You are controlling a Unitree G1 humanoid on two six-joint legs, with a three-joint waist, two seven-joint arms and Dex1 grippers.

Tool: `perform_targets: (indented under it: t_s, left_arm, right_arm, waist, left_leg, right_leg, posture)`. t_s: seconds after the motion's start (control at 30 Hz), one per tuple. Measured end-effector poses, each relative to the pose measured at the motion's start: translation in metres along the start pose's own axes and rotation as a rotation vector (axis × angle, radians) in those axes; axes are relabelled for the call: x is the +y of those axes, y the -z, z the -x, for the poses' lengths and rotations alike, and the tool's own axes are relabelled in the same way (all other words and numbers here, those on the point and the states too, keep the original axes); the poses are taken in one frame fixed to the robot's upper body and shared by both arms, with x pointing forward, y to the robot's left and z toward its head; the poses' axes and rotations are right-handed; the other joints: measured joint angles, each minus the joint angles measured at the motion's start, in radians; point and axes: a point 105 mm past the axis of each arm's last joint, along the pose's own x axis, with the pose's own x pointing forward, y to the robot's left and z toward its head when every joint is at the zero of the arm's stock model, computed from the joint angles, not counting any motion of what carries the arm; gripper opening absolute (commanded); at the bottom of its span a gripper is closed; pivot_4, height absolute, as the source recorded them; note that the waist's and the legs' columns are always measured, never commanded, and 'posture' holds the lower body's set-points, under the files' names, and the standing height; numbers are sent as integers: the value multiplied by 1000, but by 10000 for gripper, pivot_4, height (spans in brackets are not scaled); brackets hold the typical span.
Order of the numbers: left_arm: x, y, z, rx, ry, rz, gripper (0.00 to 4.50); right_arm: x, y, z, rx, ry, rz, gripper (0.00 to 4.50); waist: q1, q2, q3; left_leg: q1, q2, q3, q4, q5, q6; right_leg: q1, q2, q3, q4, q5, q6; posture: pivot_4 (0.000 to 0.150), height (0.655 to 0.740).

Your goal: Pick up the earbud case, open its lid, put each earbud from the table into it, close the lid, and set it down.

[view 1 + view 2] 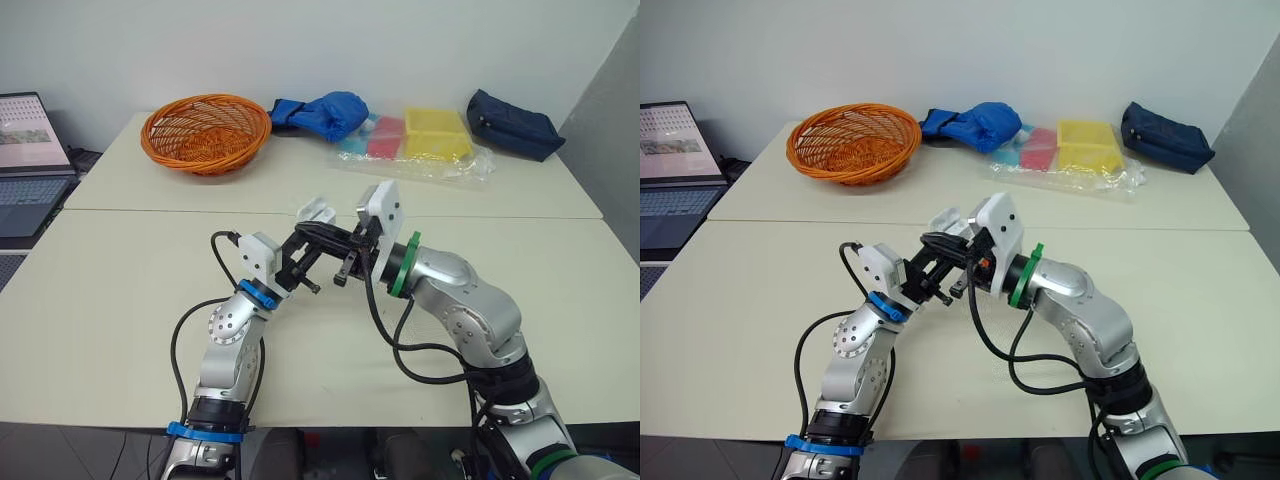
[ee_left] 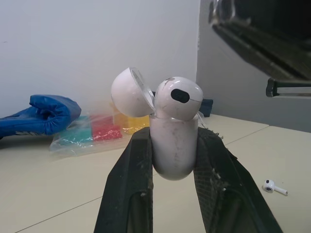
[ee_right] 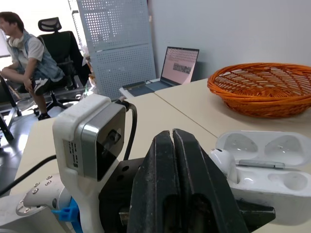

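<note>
Already the case (image 2: 172,150) is gripped by the left fingers (image 2: 129,194), lid (image 2: 127,92) opened, one earbud (image 3: 222,162) seated inside. Beside the case the right fingers (image 3: 160,184) are closed, empty. The other earbud (image 2: 274,186), on the surface (image 2: 58,194), is yet to be loaded.

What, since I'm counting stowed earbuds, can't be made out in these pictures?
Right wrist view: the right gripper covers the lower part of the white earbud in the open white plastic earbud case; its seating depth is hidden.
Left wrist view: the loose white earbud on the cream table is too small to tell its side.
Eye views: the case's slots are too small.
</note>
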Motion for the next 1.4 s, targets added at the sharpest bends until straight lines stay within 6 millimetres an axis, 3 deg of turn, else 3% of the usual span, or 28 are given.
perform_targets:
  t_s: [0.4,1.4]
  left_arm:
    - [0,-1,0,-1,0,-1,7474]
    - [1,-2,-2,-8,-4,-4,7474]
  right_arm:
    - [-8,10,-3,39,39,1,700]
    - [-16,11,3,48,67,2,700]
  waist:
    - [0,0,0]
    - [0,0,0]
  left_leg:
    - [0,0,0,0,0,0]
    - [0,0,0,0,0,0]
  right_leg:
    - [0,0,0,0,0,0]
    - [0,0,0,0,0,0]
  posture:
    - [1500,7400]
    - [1500,7400]
